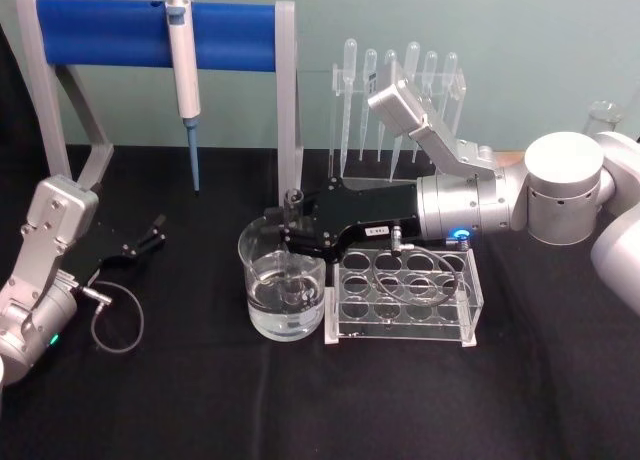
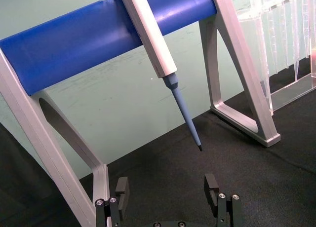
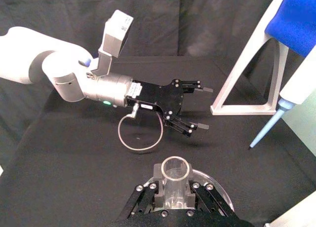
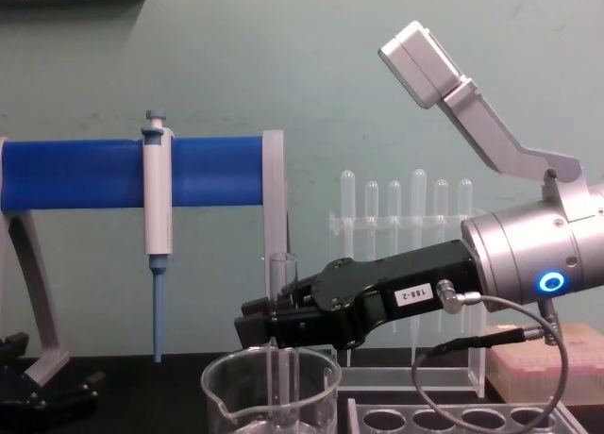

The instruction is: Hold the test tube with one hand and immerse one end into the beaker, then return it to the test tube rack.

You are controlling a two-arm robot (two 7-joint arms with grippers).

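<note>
Clear test tube (image 4: 281,272) upright, lower end inside glass beaker (image 1: 264,315)

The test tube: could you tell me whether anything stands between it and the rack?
Only the beaker's own wall. The right gripper holds the test tube upright inside it, and the rack stands just beside it, holes empty; lifted above the rim, nothing visible blocks it. The left gripper rests aside.

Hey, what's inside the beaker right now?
The lower end of the test tube stands upright inside the beaker, held by the right gripper just above the rim, dipping into what looks like clear liquid. Reflections in the glass hide whether the tube's tip touches the bottom.
</note>
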